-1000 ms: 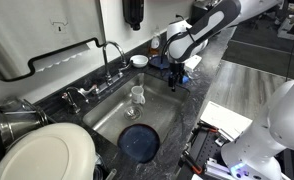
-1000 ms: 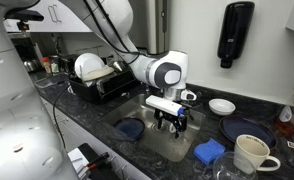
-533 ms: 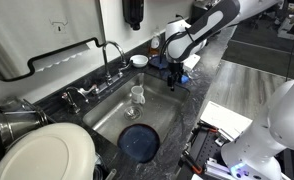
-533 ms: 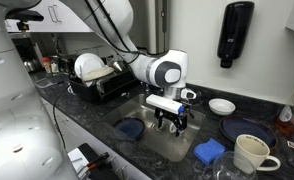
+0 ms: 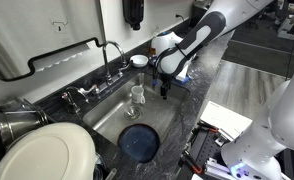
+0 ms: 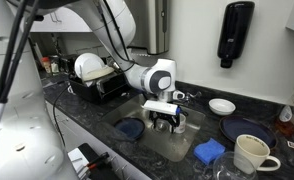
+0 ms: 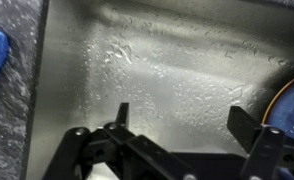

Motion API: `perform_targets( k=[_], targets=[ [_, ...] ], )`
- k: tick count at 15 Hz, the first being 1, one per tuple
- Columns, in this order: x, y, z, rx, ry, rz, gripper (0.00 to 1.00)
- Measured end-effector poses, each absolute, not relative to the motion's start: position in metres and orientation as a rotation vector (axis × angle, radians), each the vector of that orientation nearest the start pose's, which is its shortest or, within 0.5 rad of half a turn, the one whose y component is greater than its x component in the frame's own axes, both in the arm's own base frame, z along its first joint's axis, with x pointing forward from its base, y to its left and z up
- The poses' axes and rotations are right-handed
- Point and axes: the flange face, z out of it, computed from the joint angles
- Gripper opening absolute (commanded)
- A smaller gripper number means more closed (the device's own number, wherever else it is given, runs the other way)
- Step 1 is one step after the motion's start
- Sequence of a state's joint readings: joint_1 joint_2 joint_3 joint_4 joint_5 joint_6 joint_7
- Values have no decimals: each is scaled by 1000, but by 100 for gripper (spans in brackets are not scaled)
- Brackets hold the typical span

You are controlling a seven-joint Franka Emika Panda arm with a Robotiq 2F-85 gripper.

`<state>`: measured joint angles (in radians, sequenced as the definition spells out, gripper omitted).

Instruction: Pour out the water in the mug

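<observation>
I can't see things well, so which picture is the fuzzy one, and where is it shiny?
Wrist view: soft and grainy, the open gripper a dark blur, pale glare on the sink floor. Both exterior views: sharper and evenly lit; in an exterior view the mug shows clearly, being small but white.

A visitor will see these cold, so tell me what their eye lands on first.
The white arm dominates, its gripper hanging open and empty over the steel sink. Beside it the small whitish mug stands upright on the sink floor, with a dark round plate lying nearer the camera. A black dispenser hangs high at the back, stark against the pale surface behind it.
</observation>
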<state>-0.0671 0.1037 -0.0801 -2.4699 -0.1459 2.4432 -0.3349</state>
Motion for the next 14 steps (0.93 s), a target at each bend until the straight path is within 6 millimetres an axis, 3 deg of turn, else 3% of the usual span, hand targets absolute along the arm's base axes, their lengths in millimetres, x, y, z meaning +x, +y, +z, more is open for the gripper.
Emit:
perform_targets(
  k=[8,10,14],
  targets=[
    [484,-72,222,-3039,-601,-279,100],
    [484,-71,215,-3041,-599,-269,100],
    [485,-71,220,-3043,-599,-285,100]
  ],
)
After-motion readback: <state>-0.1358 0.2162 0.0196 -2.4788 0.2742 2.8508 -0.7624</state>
